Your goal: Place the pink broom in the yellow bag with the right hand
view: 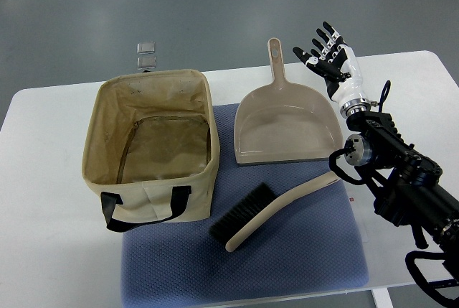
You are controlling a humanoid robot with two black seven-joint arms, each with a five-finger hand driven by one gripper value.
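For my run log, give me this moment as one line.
right hand: open, raised beside dustpan | broom: lying on blue mat, untouched | bag: empty | left arm: out of view

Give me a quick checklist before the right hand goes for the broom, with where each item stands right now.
1. Right hand free: ok, fingers spread, holding nothing.
2. Broom reachable: ok, lying alone on the blue mat, handle end toward the right arm.
3. Hand positioned over broom: not ok, it is raised beyond the dustpan.
4. Bag open: ok, mouth faces up and the inside looks empty.
5. Path from broom to bag: ok, nothing lies between them.
6. Left hand: cannot tell, out of view.
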